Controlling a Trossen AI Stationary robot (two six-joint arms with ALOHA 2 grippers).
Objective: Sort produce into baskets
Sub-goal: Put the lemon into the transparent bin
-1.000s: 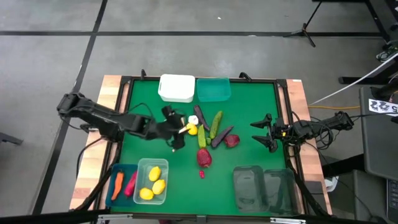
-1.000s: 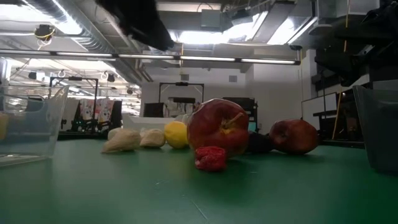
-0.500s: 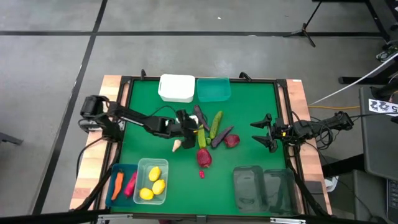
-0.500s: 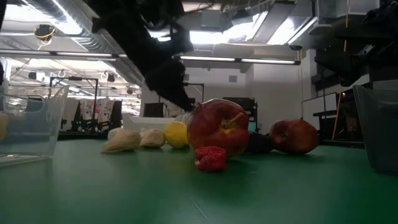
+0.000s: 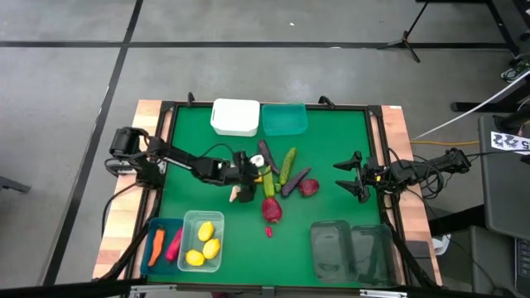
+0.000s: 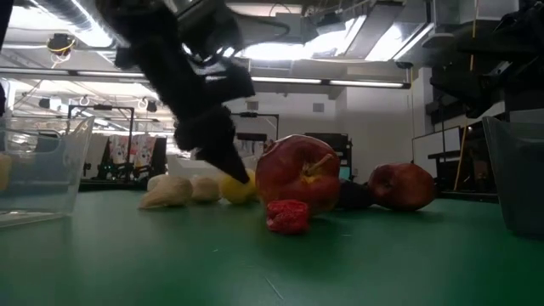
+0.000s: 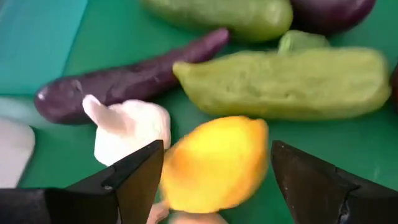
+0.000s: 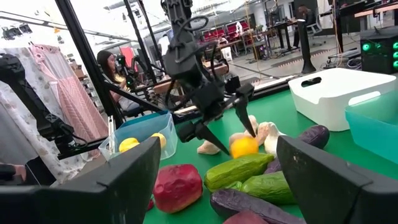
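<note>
My left gripper (image 5: 251, 171) is open and low over the mat, its fingers on either side of a yellow lemon (image 7: 214, 163) in the middle pile. The lemon lies on the mat beside a white garlic (image 7: 130, 127), green cucumbers (image 5: 287, 165) and purple eggplants (image 5: 267, 154). The right wrist view shows the fingers straddling the lemon (image 8: 244, 147). Two red apples (image 5: 272, 209) (image 5: 309, 187) lie nearby. My right gripper (image 5: 341, 177) is open and empty at the table's right edge. My left gripper comes at the lemon slanting down from the table's left, with one finger (image 7: 134, 180) on each side of it. I cannot tell whether the fingers touch it. The lemon rests on the mat.
A white basket (image 5: 234, 117) and a teal one (image 5: 284, 118) stand at the far edge. A blue basket (image 5: 151, 228) with a carrot and a chilli and a clear basket (image 5: 189, 219) with lemons stand near left. Two dark baskets (image 5: 319, 248) (image 5: 387, 251) stand near right. Another garlic (image 5: 238, 194) lies near the gripper.
My left gripper has come down from high above the mat until its fingers stand around the lemon.
</note>
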